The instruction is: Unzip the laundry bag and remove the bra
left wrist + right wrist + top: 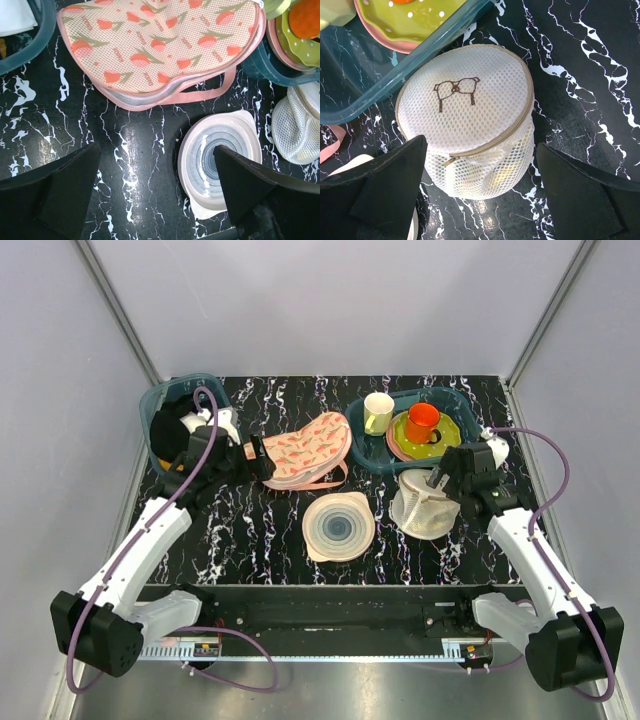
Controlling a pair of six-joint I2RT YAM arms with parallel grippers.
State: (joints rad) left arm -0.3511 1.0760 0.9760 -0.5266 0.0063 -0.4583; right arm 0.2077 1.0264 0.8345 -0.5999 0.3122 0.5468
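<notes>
Right wrist view — right tool point(481, 145) wide over zipped laundry bag point(470, 60) — left tool point(157, 149) wide too

We found the laundry bag point(424, 506) just on the near side of the right tub point(457, 398), the disc point(338, 527) to its left, and the cloth pouch point(308, 452) behind that disc, near the left tub point(148, 410).
</notes>
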